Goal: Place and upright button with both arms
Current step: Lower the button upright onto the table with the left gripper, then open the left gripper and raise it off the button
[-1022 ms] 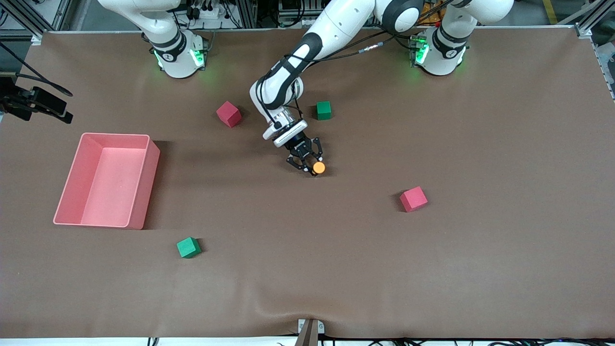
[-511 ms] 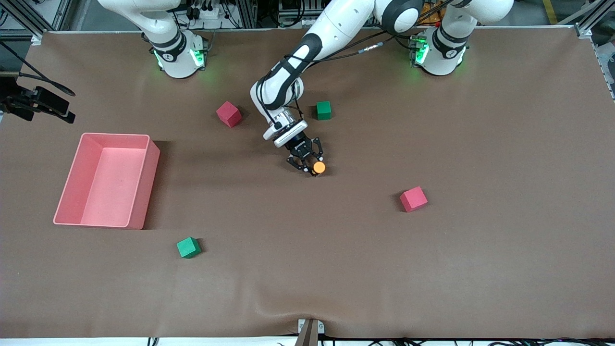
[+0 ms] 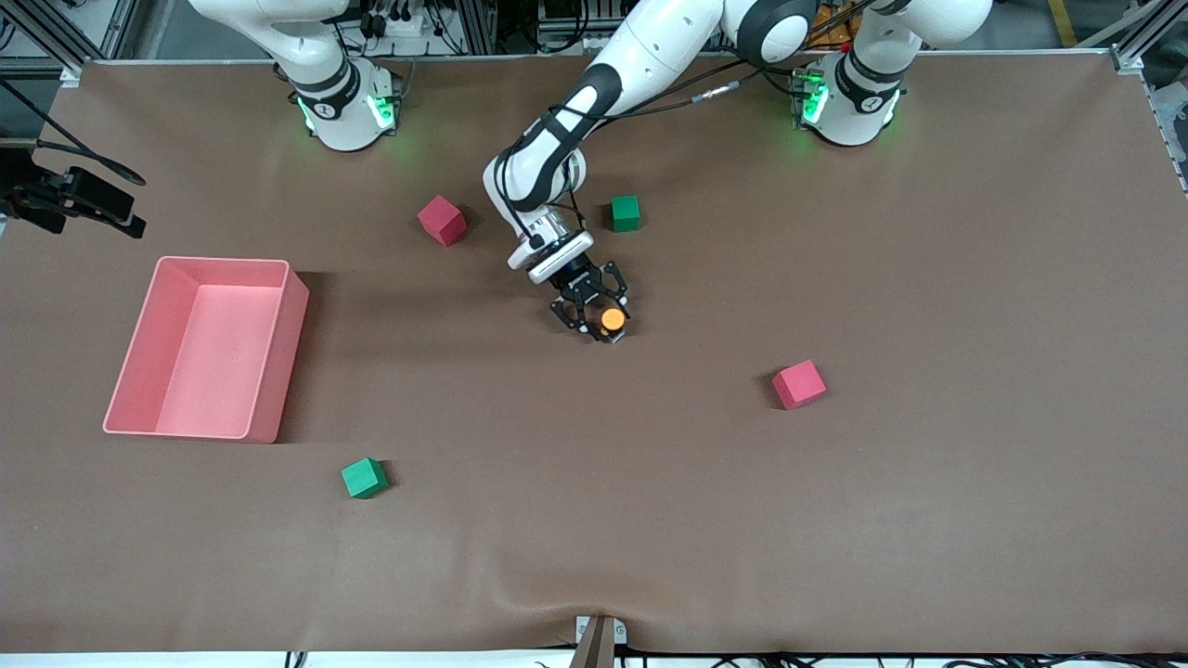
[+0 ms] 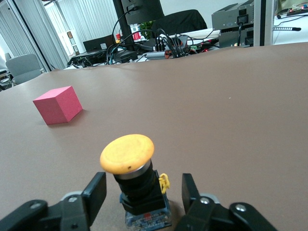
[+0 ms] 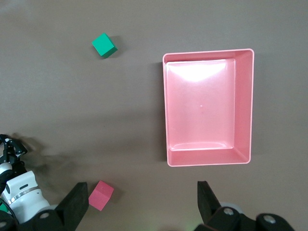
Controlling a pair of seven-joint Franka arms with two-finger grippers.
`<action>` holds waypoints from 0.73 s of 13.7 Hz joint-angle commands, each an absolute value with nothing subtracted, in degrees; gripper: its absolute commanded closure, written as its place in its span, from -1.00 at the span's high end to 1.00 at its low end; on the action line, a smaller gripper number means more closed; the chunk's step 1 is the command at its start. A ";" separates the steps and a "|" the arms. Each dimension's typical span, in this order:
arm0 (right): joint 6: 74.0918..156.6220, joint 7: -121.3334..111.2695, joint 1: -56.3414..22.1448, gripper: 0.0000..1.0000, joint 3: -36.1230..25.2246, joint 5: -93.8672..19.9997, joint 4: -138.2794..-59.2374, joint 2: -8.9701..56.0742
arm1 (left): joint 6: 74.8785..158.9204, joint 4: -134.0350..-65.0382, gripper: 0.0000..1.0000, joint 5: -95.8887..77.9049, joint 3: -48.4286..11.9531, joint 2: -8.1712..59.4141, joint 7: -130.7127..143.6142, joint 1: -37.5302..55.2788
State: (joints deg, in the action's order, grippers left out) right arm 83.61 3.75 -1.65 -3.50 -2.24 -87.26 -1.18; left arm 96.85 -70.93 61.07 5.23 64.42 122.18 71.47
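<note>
A: Starting nearest the front camera, what is lying on the table [image 3: 835, 520]?

B: A green cube [image 3: 363, 478] is sitting nearest, toward the right arm's end; farther back a red cube [image 3: 798, 383] is resting toward the left arm's end; a pink bin [image 3: 278, 353] is standing at the right arm's end.

A: And the button [image 3: 612, 320]?

B: It is standing upright on the table near the middle, orange cap on top, black body beneath; the left pincer [image 3: 597, 315] is sitting low around it, fingers [image 4: 94, 195] spread on either side with a gap to the body, so it is gripping nothing.

A: Farther still?

B: Another red cube [image 3: 441, 220] and another green cube [image 3: 626, 212] are lying nearer the bases.

A: The right pincer [image 5: 139, 204]?

B: The right arm is waiting, its pincer hanging high over the table beside the bin, fingers wide apart and holding nothing.
</note>
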 commanded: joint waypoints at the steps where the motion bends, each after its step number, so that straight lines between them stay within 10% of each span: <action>1: 83.23 4.39 -2.11 1.00 -4.04 -3.16 -86.57 -1.14 | 95.54 -70.22 1.00 61.44 5.27 63.90 122.78 72.77; 10: 83.32 4.39 -2.11 1.00 -4.04 -3.16 -86.40 -0.97 | 93.16 -70.14 1.00 52.31 5.01 57.41 121.56 74.36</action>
State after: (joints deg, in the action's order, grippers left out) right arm 83.64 3.76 -1.65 -3.60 -2.24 -87.26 -1.18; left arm 94.20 -69.32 54.81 5.05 60.76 122.21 74.28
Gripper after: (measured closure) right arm 0.000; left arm 0.000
